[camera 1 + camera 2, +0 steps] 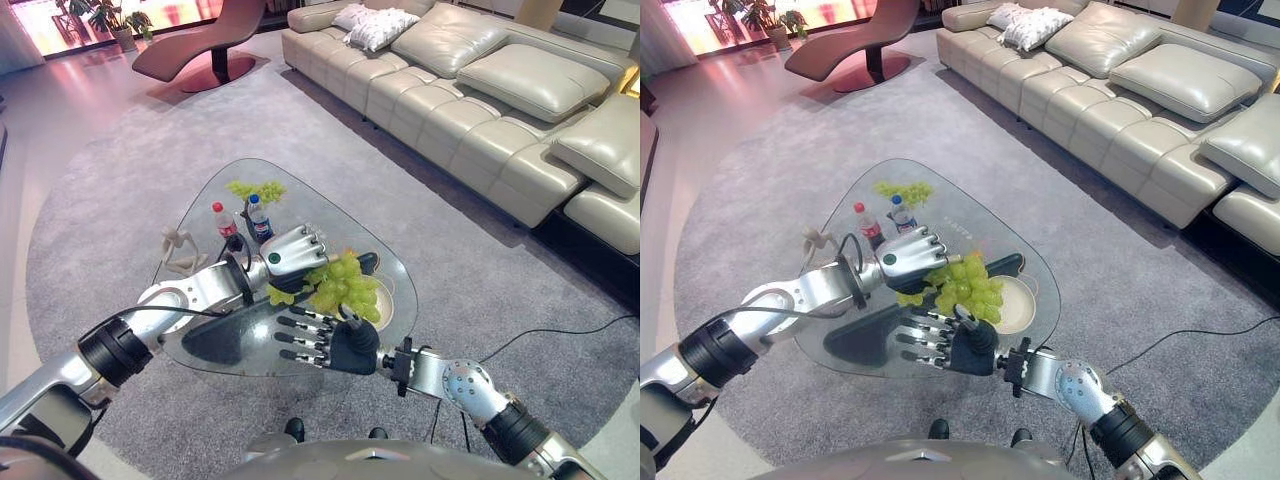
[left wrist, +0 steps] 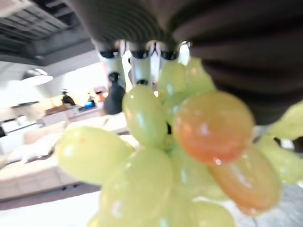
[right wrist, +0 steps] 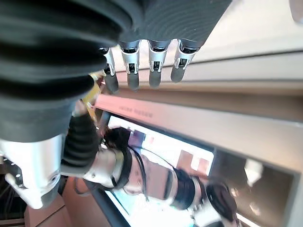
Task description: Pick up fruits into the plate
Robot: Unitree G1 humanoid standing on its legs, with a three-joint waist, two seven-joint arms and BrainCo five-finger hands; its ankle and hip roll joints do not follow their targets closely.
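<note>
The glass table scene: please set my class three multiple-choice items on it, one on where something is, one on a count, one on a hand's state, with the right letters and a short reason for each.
1. Where is the bunch of green grapes?
A. Lying on the carpet
B. Held by the left hand above the glass table, next to the plate
C. On the sofa

2. How many bottles stand on the table?
A. None
B. Two
C. Five

3. What state is the right hand in?
A. Open, fingers straight, below the grapes
B. Shut on a bottle
C. Shut on the plate

Answers: 1 B, the left hand's fingers curl round the top of the bunch over the table. 2 B, a red-capped and a blue-capped bottle stand side by side. 3 A, its fingers are spread straight with nothing in them.
</note>
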